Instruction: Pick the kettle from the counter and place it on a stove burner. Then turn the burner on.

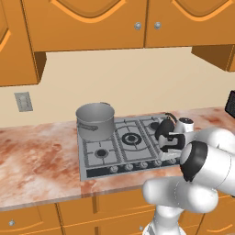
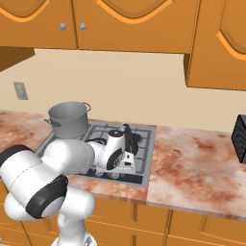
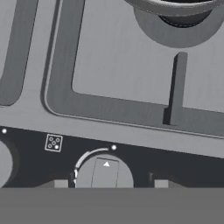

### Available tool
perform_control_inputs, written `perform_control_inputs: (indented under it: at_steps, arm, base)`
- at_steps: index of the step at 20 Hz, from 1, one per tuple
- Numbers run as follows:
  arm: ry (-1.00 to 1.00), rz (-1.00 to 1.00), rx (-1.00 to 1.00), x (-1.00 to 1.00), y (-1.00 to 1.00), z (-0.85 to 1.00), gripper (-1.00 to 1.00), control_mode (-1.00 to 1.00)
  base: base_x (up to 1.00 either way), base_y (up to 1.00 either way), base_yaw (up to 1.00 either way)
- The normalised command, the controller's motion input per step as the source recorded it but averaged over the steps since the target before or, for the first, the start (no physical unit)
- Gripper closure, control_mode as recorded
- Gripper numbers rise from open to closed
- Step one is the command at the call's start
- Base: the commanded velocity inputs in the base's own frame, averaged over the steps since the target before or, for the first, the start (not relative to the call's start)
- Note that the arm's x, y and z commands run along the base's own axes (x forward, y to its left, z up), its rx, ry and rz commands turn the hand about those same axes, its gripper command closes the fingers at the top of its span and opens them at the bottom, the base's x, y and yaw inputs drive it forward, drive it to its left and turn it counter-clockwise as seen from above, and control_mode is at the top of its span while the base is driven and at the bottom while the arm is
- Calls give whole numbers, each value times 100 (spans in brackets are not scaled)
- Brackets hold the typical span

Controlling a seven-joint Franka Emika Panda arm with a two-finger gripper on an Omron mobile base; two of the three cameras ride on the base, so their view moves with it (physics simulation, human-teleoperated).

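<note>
The small black kettle point(image 1: 164, 130) stands on the front right stove burner of the steel cooktop point(image 1: 106, 143), partly hidden by my hand; its thin handle point(image 2: 128, 133) arches above the wrist. My gripper point(image 1: 170, 154) point(image 2: 127, 162) points down at the front right control knobs. In the hand view the gripper point(image 3: 111, 184) straddles a round grey knob point(image 3: 105, 174), its pointer at the top. A fingertip point(image 3: 61, 183) stands on each side, with a gap to the knob, so the gripper is open. A burner ring point(image 3: 179, 30) shows at the top edge, under grate bars point(image 3: 131, 111).
A big grey steel pot point(image 1: 95, 120) point(image 2: 68, 117) sits on the back left burner. Marbled counter point(image 1: 36, 160) point(image 2: 202, 158) runs both sides of the cooktop. A black appliance point(image 2: 240, 137) stands at the far right. Orange wall cabinets hang overhead.
</note>
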Motion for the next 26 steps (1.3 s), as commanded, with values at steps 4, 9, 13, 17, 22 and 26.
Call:
perform_control_inputs:
  at_steps: [4,9,13,17,22,26]
  arm:
    - [-2,0,0,-3,0,0,100,-100]
    - [-16,15,0,-34,0,1,100,-100]
    - [-11,51,0,-39,0,0,100,-100]
    - [0,71,-2,-27,1,-9,100,-100]
    - [3,87,-5,-27,0,-43,100,-100]
    - [3,97,-6,-21,0,-53,100,-100]
  base:
    - [0,0,0]
    - [0,0,0]
    - [0,0,0]
    - [0,0,0]
    - [0,0,0]
    - [0,0,0]
